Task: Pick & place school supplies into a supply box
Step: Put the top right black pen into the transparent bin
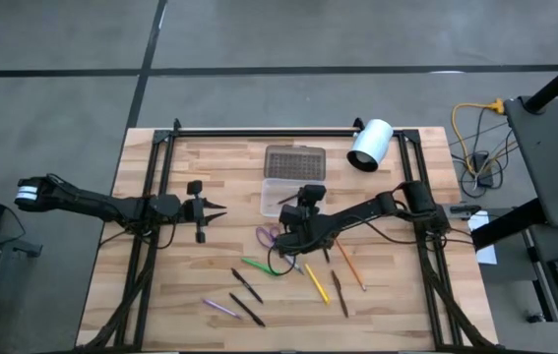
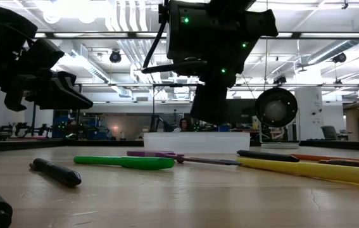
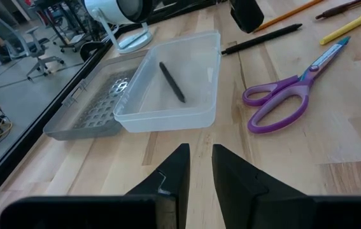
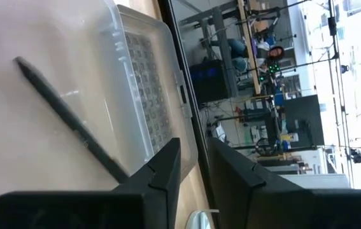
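Low view, nearest: black pen on wood, green pen just behind, yellow pen off to the side, scissors between green pen and box.

From above: purple pen and two black pens at the near edge; yellow pen, brown pencil, orange pencil a little farther in. Green pen and scissors near table middle.

Right gripper over box, at its near edge. Fingers a narrow gap apart, nothing between; one black pen lying loose on the box floor past them.

Left gripper clear of the supplies, pointing toward the box. Fingers a narrow gap apart, empty. Box ahead of them, pen inside, scissors beside it.

Lid flat open on the far side. White cylinder at the far edge.
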